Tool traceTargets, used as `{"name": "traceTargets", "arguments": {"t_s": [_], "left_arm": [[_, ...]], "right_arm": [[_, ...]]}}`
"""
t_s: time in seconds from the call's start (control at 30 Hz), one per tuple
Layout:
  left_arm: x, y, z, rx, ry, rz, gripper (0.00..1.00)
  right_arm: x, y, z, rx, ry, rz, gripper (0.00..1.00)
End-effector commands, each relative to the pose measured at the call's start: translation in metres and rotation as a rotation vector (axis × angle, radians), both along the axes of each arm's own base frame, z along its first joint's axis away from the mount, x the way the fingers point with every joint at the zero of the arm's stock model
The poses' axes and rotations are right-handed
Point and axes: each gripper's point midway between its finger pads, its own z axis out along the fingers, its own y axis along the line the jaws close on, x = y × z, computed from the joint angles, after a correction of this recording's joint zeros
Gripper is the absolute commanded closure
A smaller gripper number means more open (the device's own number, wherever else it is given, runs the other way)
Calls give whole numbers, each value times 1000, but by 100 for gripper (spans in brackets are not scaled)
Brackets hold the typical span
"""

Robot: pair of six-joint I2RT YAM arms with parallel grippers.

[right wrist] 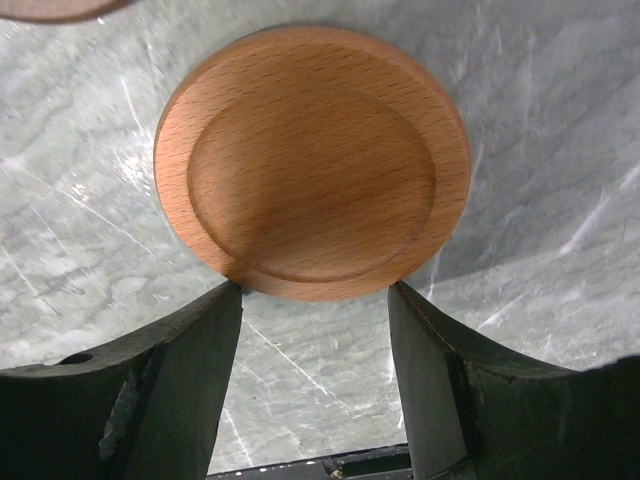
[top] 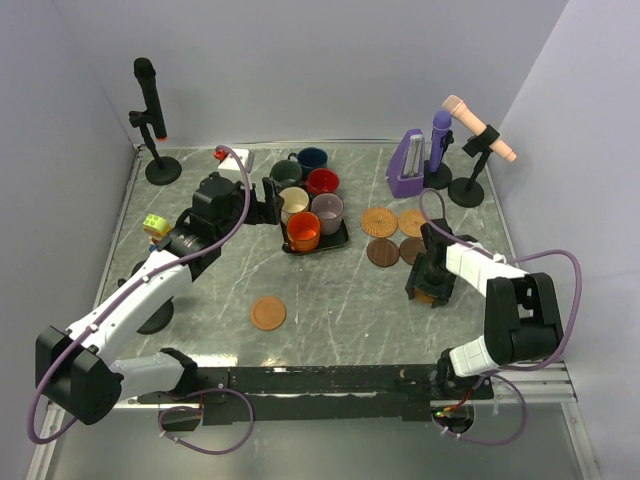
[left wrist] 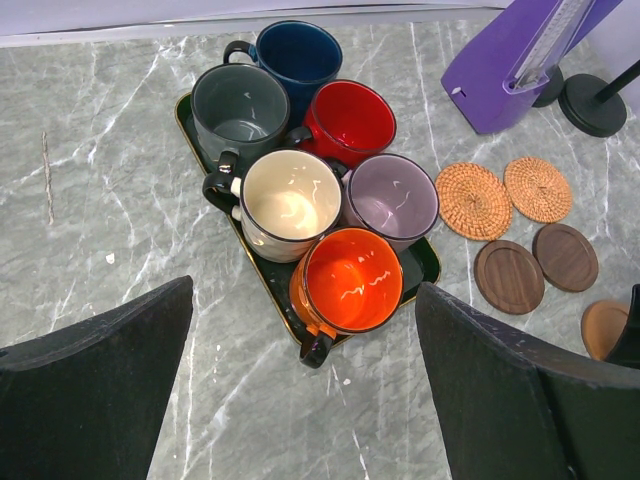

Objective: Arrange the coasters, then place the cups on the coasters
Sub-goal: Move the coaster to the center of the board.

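At the left of the table, the left gripper hangs with its jaws spread wide and nothing between them. It points at the near end of the black tray. All six cups stand packed on that tray, and the orange cup is closest to the fingers.

Toward the middle, one light wooden coaster lies alone on the marble table, well apart from everything else.

Further right, two woven coasters sit side by side. Two dark brown coasters lie just in front of them, the four forming a tight block.

At the right, the right gripper is low over a second light wooden coaster. This coaster lies flat just near of the block, and a little of one block coaster shows at the top of the wrist view. The jaws stand partway apart, with their tips at the disc's near rim and the disc stretching away ahead of them. Whether they press on it or only straddle the rim, I cannot tell.

Being round, the coaster has no long axis, so any approach angle should serve. The right arm is plainly the nearer one. I judge this coaster is the one to move next. Bare marble lies leftward toward the lone coaster and along the near edge, while the block crowds the far side.
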Motion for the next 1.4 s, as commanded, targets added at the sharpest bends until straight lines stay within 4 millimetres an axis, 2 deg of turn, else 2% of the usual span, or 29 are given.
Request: {"name": "traceTargets", "arguments": {"t_s": [0.0,1.37], "left_arm": [[1,0,15,-19,-41,7,4],[0,1,18,-22,-47,8,3]], "right_arm": [[30,-5,-2,-24,-82,-5,33],[38,-5,-2,-32,-53,33,34]]}}
